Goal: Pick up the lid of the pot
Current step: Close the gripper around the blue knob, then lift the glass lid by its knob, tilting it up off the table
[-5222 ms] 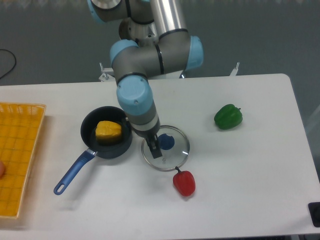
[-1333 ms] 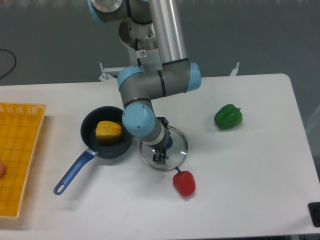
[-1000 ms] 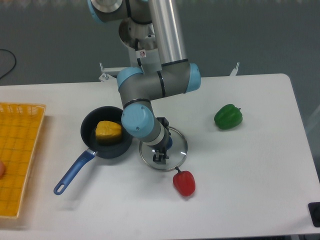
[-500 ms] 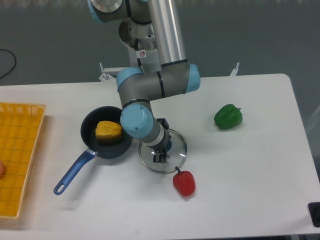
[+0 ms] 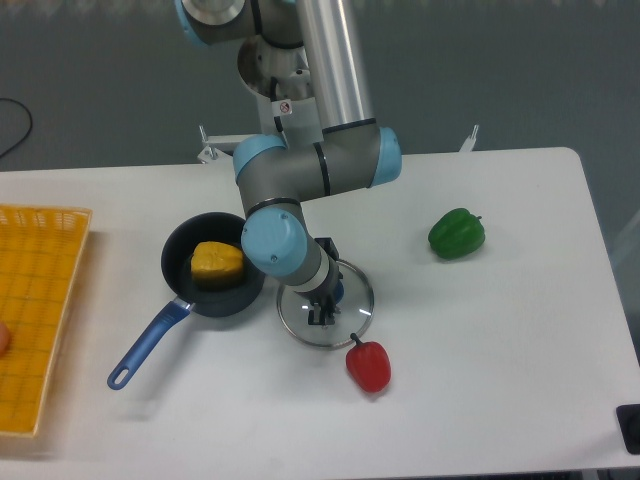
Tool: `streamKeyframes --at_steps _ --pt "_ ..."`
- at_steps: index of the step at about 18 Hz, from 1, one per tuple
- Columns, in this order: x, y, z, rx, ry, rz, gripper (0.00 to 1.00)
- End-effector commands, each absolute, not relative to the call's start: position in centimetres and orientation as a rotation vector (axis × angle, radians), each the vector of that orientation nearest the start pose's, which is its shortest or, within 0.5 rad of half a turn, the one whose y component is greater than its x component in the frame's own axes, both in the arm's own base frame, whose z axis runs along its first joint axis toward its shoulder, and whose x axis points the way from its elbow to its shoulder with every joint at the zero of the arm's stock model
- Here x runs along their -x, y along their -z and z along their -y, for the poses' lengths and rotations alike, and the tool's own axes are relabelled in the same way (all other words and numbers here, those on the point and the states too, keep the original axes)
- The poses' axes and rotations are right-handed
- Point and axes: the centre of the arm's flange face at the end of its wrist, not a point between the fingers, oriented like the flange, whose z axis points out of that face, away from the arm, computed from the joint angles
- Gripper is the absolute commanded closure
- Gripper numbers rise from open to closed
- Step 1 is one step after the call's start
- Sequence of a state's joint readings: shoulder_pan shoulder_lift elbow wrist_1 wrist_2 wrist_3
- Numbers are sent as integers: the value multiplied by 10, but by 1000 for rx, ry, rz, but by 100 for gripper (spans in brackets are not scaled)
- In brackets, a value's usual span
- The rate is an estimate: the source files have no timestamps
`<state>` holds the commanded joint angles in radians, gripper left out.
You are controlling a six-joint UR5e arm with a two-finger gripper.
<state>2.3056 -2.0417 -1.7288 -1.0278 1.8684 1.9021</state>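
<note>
Because the black pan (image 5: 178, 262) sits close by on the left, lift the pot lid (image 5: 352, 322) slowly, straight up. The fingers (image 5: 322, 314) are around its blue knob (image 5: 338, 287), but I can't tell if they squeeze it. Don't bump the red pepper (image 5: 369, 367) just beside it.

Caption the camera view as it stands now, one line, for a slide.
The claw at the blue knob of the clear pot lid, beside a black pan holding a yellow object.
</note>
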Motion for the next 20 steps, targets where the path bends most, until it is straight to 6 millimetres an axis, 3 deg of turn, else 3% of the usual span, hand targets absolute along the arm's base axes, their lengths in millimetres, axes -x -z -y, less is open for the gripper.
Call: streamKeyframes --at_steps 5,6,20 --pt "328 -210 -516 2869 8 -1913 52" --pt "328 -210 -516 2868 9 -1909 61" --pt "334 -222 -520 2871 31 -1909 55"
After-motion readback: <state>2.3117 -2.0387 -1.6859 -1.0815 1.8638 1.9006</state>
